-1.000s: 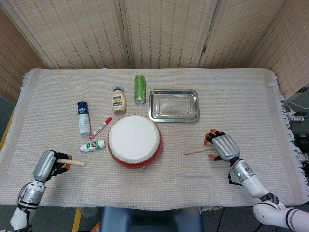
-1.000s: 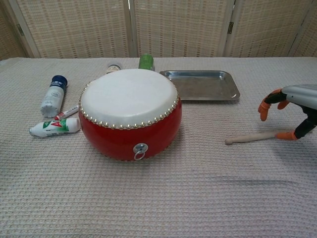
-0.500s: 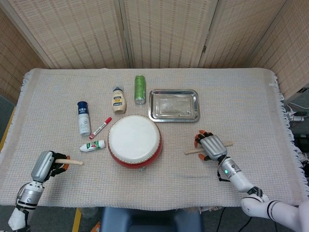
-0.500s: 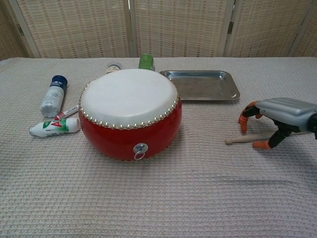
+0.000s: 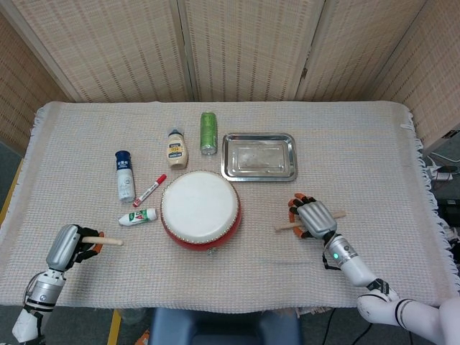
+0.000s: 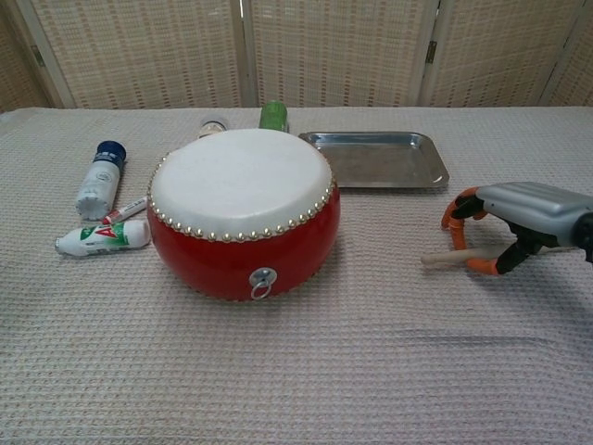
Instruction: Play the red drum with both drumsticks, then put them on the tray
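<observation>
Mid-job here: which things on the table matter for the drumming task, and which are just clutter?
Job: drum, tray, left stick in left hand, right stick under right hand.

Clutter: green can, sauce bottle, blue-capped bottle, red marker, white tube.

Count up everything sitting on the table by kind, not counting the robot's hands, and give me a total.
Drum: 1
Drumsticks: 2, one in the left hand, one under the right hand
Tray: 1
Bottles: 2, blue-capped and cream
Green can: 1
Marker: 1
Tube: 1
Total: 9
</observation>
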Controlling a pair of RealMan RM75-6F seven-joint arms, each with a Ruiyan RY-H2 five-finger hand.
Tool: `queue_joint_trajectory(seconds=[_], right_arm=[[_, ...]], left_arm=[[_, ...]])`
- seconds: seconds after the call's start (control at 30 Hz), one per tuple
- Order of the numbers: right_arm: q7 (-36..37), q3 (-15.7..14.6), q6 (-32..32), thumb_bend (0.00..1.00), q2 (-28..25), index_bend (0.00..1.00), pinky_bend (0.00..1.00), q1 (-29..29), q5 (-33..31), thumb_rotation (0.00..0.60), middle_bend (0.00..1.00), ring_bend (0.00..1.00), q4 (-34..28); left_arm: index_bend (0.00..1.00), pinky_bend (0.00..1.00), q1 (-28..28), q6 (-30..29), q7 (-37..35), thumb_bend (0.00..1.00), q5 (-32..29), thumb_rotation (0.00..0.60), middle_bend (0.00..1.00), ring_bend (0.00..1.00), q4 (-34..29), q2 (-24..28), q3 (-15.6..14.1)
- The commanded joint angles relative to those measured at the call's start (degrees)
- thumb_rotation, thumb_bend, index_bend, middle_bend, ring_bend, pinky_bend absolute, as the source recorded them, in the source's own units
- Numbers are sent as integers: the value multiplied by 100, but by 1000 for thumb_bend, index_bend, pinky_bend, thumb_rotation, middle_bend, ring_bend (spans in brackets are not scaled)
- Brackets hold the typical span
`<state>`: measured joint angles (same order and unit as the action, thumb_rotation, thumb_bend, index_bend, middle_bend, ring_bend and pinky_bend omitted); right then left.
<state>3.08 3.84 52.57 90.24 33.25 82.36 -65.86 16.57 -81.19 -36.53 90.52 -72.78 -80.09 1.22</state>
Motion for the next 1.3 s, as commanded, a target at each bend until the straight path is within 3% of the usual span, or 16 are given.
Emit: queue_joint_trajectory(seconds=[0.03,0.17,0.33,0.6,0.7,1.0,1.17,1.3], right_arm=[[535,102,404,350,-210,631,232,-99,131,600,245,99,-398],[1811,322,846,353,-585,631,249,-264,148,600,250,138,-1081],[4373,600,956,377,-933,645,286,-430,-2,600,311,206,-1453],[8550,553,850,377,-940,664,289,-424,382,600,347,252,-725],[9592,398,867,377,-776,666,289,-358,628,600,347,253,-182],[11677,30,730,379,-59,624,291,-120,877,600,347,253,1208],[12671,-165,848,384,246,534,292,-26,1053,596,347,253,1875],[13127,-316,1029,379,498,467,298,0,1165,529,347,253,2412]], left_arm=[[1000,1000,-15,-25,-12,610,-21,600,1000,1000,-22,18,18],[1000,1000,-45,-59,-35,603,-57,600,1000,1000,-63,45,40],[1000,1000,-66,-60,-58,605,-82,600,1000,1000,-91,55,46],[1000,1000,-63,-55,-34,602,-47,600,1000,1000,-140,92,35],[1000,1000,-62,-42,-18,601,-43,600,1000,1000,-157,109,28],[1000,1000,-41,2,8,600,-13,600,1000,1000,-173,107,9],[1000,1000,-34,26,3,599,0,600,1000,1000,-174,122,-8],[1000,1000,-41,23,13,599,23,600,1000,1000,-172,125,-32]])
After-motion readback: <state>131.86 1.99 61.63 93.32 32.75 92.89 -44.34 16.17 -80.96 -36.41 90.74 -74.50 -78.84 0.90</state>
